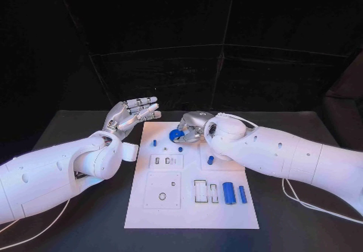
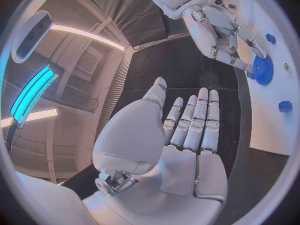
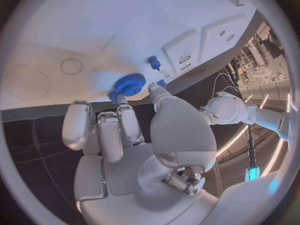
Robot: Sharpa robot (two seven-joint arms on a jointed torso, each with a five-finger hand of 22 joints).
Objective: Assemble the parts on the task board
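The white task board (image 1: 151, 210) lies in the middle of the black table. At its far end my right hand (image 1: 193, 125) pinches a blue gear (image 1: 177, 136) between thumb and fingertips, just over the board. The right wrist view shows the gear (image 3: 129, 84) at the fingertips (image 3: 121, 101), close to the board (image 3: 94, 30), with a small blue peg (image 3: 153, 62) beside it. My left hand (image 1: 132, 116) hovers off the board's far left corner, fingers spread and holding nothing. The left wrist view shows its flat palm (image 2: 181, 135), the right hand (image 2: 222, 32) and the gear (image 2: 262, 69).
Small blue pegs (image 1: 154, 142) (image 1: 180, 149) and a blue piece (image 1: 210, 159) sit on the board's far half. Two blue cylinders (image 1: 228, 193) (image 1: 243, 194) lie at its near right, beside slots (image 1: 200, 191). A cable (image 1: 302, 202) runs over the table at the right.
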